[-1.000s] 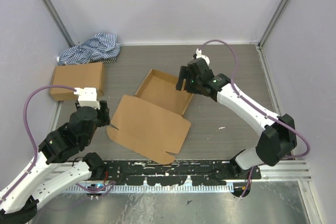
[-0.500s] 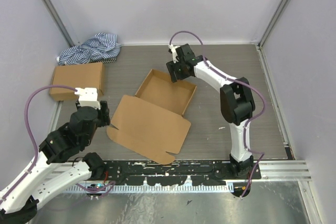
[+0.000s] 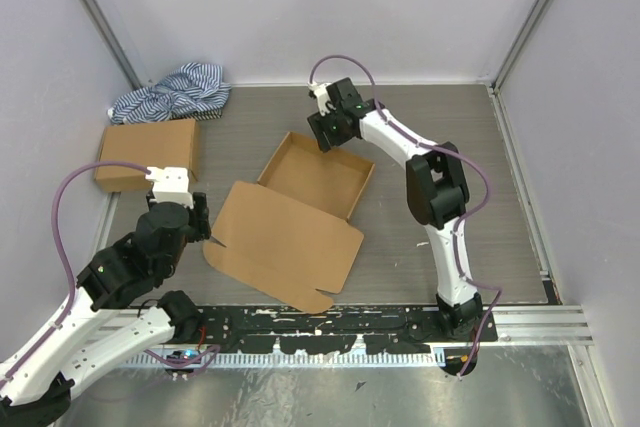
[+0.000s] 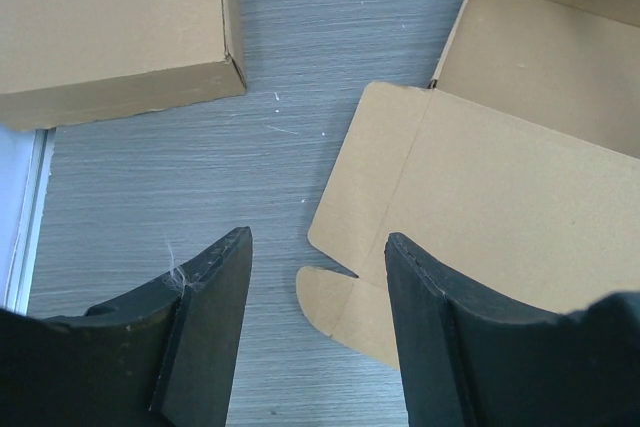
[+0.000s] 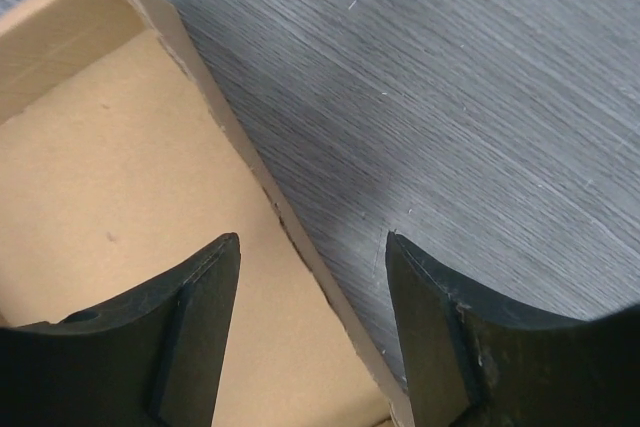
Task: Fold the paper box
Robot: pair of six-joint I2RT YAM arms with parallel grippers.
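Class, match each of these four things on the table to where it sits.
Things:
1 paper box
2 closed box
3 cloth
4 right gripper

Places:
A far left corner
B in the centre, lid open
C over the paper box's far wall
D left edge, just nearer than the cloth

Pairs: 1-B, 2-D, 3-A, 4-C

Grey woodgrain table, pale walls

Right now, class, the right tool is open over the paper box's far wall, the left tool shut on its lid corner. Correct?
No. The left tool is open and empty near the paper box; the left wrist view shows it. The rest holds.
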